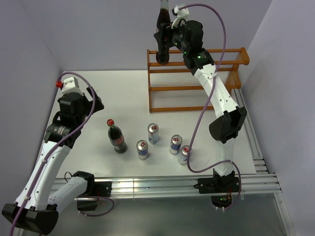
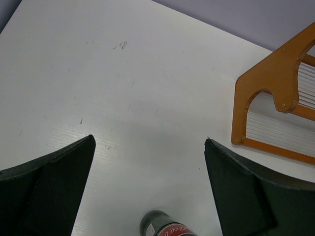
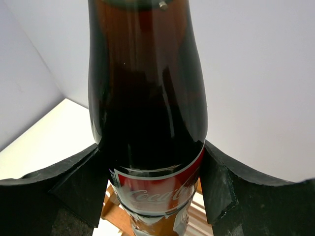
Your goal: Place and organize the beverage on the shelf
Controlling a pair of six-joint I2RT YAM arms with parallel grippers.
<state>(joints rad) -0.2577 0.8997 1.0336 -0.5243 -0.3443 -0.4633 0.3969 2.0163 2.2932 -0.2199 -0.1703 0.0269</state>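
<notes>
The step in hand is shelving the first drink. The right pincer (image 1: 165, 35) is clamped on a cola bottle (image 1: 163, 46) at the red label, both pads pressed against its sides in the right wrist view. It holds the bottle upright at the far left end of the shelf (image 1: 172, 90), over the top tier. From above, the bottle's lower part overlaps the top rails. Whether its base rests on the slats or hangs just above them cannot be told from either view. The wrist view shows orange wood and pale slats below the label.

The rest of the beverage stands on the table (image 1: 118, 93), in front of the shelf and well apart from it. The second cola bottle (image 1: 116, 136) is to the left, and the four cans (image 1: 153, 132) (image 1: 142, 149) (image 1: 175, 144) (image 1: 185, 154) stand in a loose cluster to its right. No other drink shows on either tier.

The left pincer (image 2: 148, 140) is spread wide and grips nothing. It hovers over bare table, with the second cola bottle just at the lower edge of its view and the end of the shelf off to the right.

The next move likely calls for lowering the bottle straight down until it stands firmly between the rails, close to the end post so the row keeps room for the others. Only then should the pads part and the arm draw back and up without brushing the tall neck. A tilt at release could topple the bottle off the narrow tier.
</notes>
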